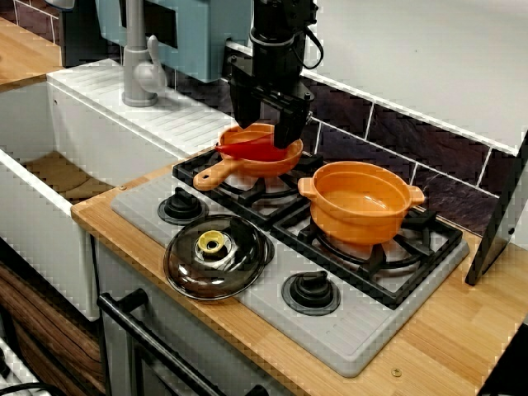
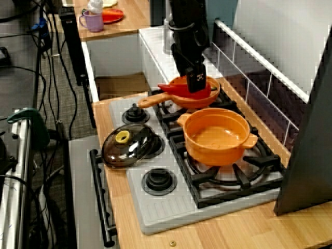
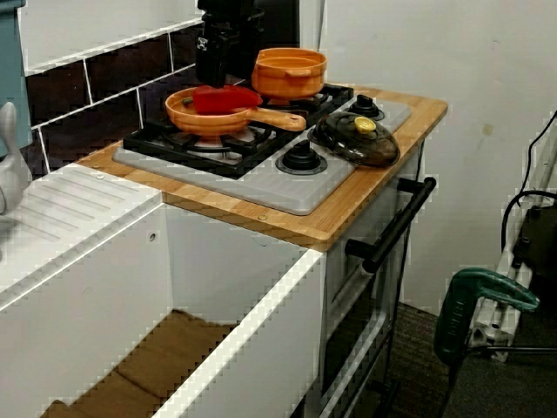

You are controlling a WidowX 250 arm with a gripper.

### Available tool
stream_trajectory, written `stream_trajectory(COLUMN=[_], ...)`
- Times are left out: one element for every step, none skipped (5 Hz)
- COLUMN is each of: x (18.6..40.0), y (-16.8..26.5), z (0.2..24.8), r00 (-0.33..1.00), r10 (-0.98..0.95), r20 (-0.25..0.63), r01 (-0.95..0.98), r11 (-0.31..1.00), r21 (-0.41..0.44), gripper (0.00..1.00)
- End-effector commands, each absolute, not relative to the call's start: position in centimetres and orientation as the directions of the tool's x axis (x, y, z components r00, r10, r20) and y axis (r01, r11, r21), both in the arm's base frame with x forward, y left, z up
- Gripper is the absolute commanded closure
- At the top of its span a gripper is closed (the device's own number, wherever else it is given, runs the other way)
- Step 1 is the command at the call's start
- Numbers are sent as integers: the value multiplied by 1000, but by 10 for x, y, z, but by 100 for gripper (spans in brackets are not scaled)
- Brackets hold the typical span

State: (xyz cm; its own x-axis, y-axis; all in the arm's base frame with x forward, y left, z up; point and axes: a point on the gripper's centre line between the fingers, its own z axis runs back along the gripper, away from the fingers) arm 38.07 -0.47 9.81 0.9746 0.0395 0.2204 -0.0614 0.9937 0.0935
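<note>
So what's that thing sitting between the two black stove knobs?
A dark glass lid with a yellow handle lies on the grey stove top, between the left knob and the right knob. The view from the stove's front shows it best.

Stove (image 1: 355, 334): on the table (image 1: 462, 346), right of the sink (image 1: 49, 177).
Pan (image 1: 285, 161): back left burner.
Red pepper (image 1: 247, 151): in the pan.
Claw (image 1: 266, 136): just over the pan.
Pot (image 1: 360, 200): just right of the pan.
Lid (image 1: 216, 256): before the pan, between two knobs (image 1: 311, 291).
Tap (image 1: 140, 66): behind the sink.
</note>
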Motion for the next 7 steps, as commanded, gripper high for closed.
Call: stream_trajectory(x=[378, 379, 382, 383, 385, 385, 384], y=[-6, -6, -6, -6, -5, -6, -6], z=[106, 99, 97, 94, 93, 98, 108], r00=[965, 968, 968, 970, 973, 976, 979], r10=[35, 34, 37, 37, 37, 39, 43], r20=[258, 249, 247, 239, 226, 212, 197], r01=[-63, -63, -66, -66, -65, -64, -63], r11=[993, 992, 992, 991, 991, 992, 993], r21=[99, 109, 111, 115, 118, 110, 98], gripper=[0, 0, 0, 0, 0, 0, 0])
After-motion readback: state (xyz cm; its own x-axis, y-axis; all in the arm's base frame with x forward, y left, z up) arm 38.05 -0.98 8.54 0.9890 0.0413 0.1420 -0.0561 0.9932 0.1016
